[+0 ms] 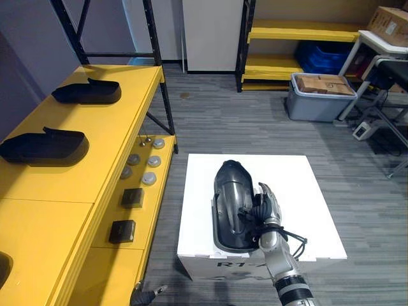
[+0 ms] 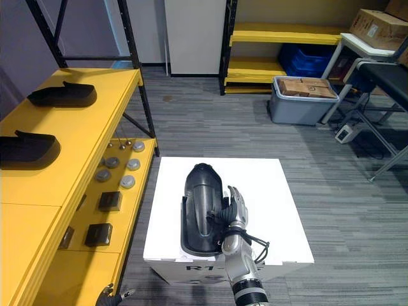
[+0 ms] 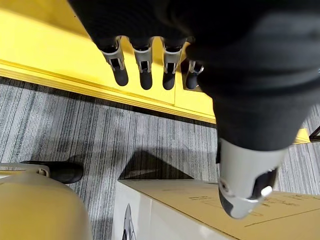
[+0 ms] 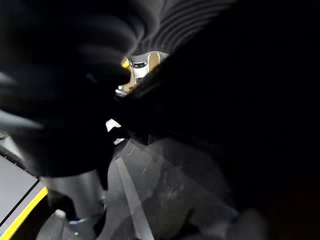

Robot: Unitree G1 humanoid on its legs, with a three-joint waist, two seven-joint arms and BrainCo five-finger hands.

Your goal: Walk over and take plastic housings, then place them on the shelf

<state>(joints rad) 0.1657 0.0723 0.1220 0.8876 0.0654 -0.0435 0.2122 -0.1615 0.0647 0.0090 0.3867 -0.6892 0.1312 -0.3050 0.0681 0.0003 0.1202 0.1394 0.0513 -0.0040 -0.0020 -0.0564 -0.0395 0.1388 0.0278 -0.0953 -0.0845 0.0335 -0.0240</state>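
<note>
On the white box (image 1: 299, 191), the black housing (image 1: 231, 197) lies hollow side up, its 3 o'clock rim pinched in the curled fingers of the right hand (image 1: 266, 209), with the yellow shelf (image 1: 108, 140) and three more housings (image 1: 88, 92) at 9 o'clock and the left hand (image 3: 144, 70) hanging low, fingers straight.

Four black housings (image 1: 231, 185) (image 1: 87, 92) (image 1: 43, 146), one white box (image 1: 299, 191). Five round silver discs (image 1: 154, 160), four small black blocks (image 1: 132, 196). One grey tote (image 1: 319, 105).

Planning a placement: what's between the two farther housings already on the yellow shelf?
Nothing: bare shelf top separates far housing from near housing, left eye view.
</note>
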